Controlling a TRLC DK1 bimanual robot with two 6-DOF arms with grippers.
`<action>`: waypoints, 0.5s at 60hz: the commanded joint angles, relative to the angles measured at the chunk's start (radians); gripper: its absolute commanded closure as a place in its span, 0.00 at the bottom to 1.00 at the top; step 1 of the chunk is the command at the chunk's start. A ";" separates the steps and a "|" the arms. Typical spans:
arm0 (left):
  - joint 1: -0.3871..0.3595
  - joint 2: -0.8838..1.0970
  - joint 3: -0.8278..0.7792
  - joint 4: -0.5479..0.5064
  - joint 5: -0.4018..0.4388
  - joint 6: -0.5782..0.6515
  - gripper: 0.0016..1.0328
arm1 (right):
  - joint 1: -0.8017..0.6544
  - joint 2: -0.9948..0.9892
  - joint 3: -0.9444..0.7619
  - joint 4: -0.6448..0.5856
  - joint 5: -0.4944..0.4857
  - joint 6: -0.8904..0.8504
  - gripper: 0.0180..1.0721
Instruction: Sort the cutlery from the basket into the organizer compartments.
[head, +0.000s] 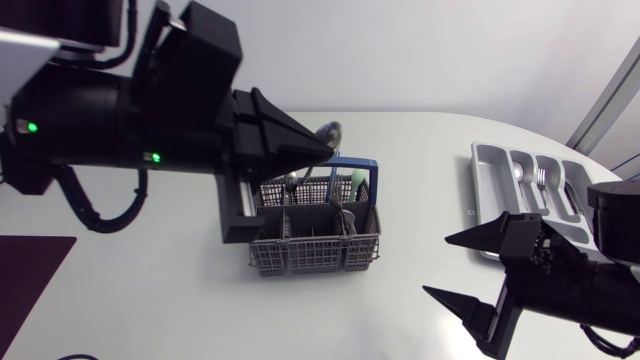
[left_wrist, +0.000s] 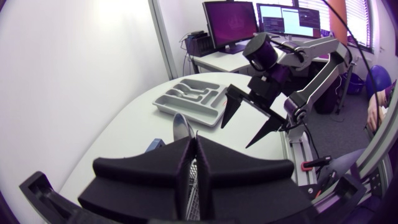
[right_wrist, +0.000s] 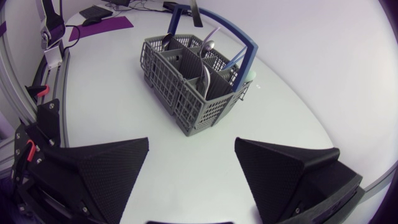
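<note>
Basket (head: 315, 240), grey mesh with a blue handle, stands at the middle of the table (head: 180, 300) and holds several upright utensils. The grey organizer (head: 490, 200) lies well apart from it on the right arm's side, with cutlery in two compartments. Left gripper (head: 322, 150) hangs above the basket, fingers pressed narrow on a spoon (head: 329, 131), whose bowl protrudes past the fingertips. Right gripper (head: 437, 265) sits near the organizer, apart from the basket, fingers spread wide.
</note>
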 joint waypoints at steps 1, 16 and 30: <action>0.029 -0.039 0.043 -0.010 0.057 -0.043 0.97 | 0.008 -0.017 0.042 -0.013 -0.008 0.012 0.05; 0.073 0.010 0.042 -0.008 0.246 -0.113 0.97 | 0.011 0.028 0.119 -0.030 -0.102 0.021 0.05; 0.085 0.102 0.062 -0.007 0.375 -0.139 0.97 | 0.078 0.155 0.223 0.013 -0.175 0.063 0.05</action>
